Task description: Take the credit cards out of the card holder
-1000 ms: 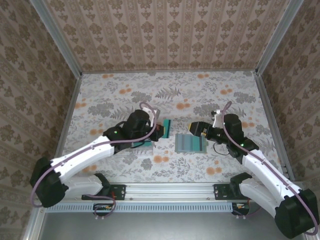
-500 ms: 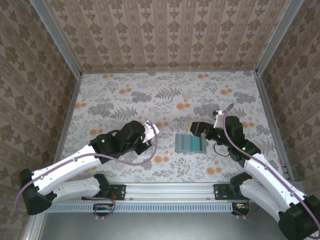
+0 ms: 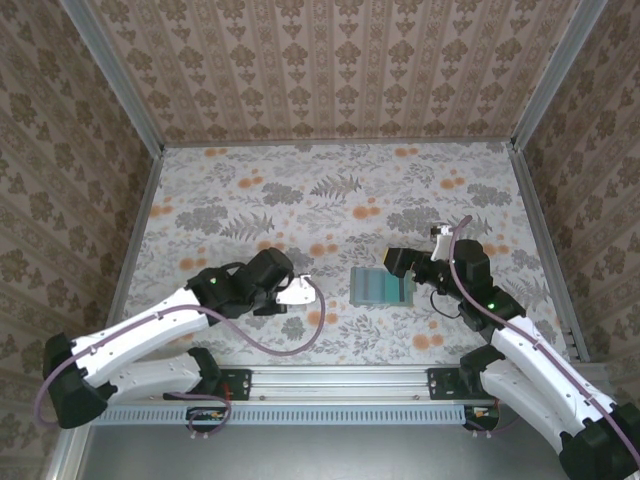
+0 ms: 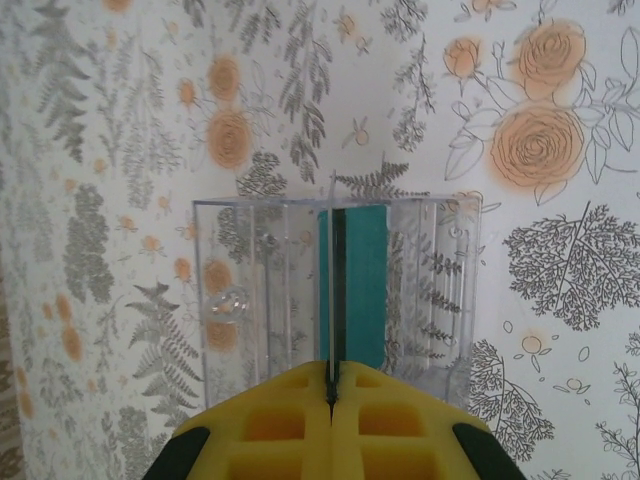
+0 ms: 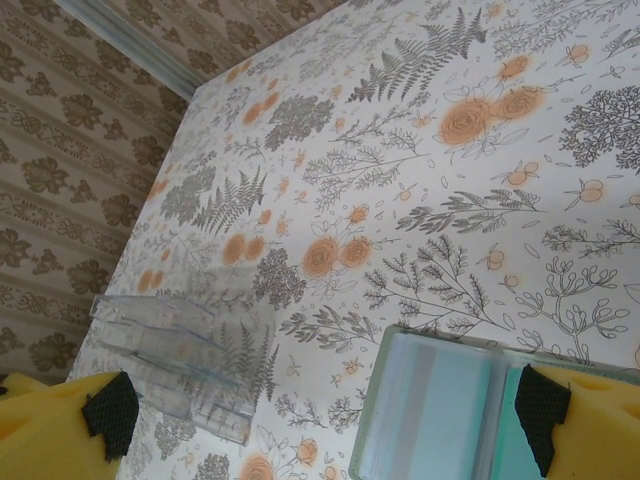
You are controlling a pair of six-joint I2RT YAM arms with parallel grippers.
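Note:
The card holder [image 3: 380,288] lies open near the table's middle, grey-blue inside [image 5: 440,410]. A teal credit card [image 5: 505,445] sits in its right panel. My right gripper [image 3: 402,262] hovers open at the holder's far edge, and in the right wrist view the holder's corner lies between the spread fingers of the right gripper [image 5: 328,415]. My left gripper [image 3: 288,290] is shut on a thin credit card [image 4: 366,290] seen almost edge-on. Another card's teal face shows in the clear tray below, with the left gripper [image 4: 330,372] pressed tight on the held card's near end.
A clear plastic tray [image 4: 250,300] sits left of the holder, also seen as the tray [image 5: 175,365] in the right wrist view. Patterned walls and metal rails [image 3: 140,190] bound the floral table. Open floral surface stretches behind both arms.
My left arm has drawn back toward the near left with its gripper still shut. The teal card that stood upright near the middle is gone from there. The right gripper shifted slightly.

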